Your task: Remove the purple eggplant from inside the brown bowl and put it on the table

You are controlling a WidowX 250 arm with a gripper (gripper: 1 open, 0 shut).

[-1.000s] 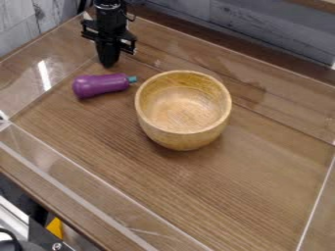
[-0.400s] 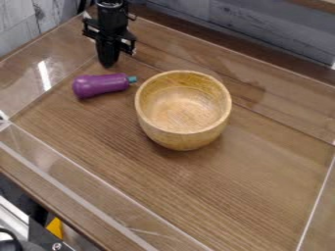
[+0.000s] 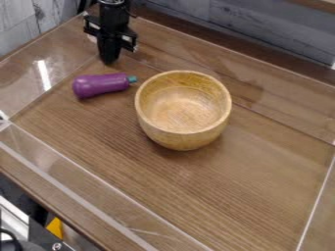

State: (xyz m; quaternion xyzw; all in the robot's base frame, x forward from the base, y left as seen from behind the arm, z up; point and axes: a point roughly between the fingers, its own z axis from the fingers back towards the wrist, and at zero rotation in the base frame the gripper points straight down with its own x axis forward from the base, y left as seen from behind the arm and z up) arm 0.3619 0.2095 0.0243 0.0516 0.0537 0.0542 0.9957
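The purple eggplant (image 3: 102,85) lies on its side on the table (image 3: 197,186), just left of the brown bowl (image 3: 183,108). The light wooden bowl stands upright near the middle, and its tan inside holds nothing. My black gripper (image 3: 114,51) hangs at the back left, pointing down, a little beyond the eggplant and apart from it. Its fingers are shut with nothing between them.
Low clear plastic walls (image 3: 78,201) run around the table's edges. A grey plank wall (image 3: 249,25) rises behind the table. Yellow and black gear (image 3: 53,233) shows below the front left corner.
The gripper has edged slightly toward the back of the table. The eggplant and the bowl have not moved.
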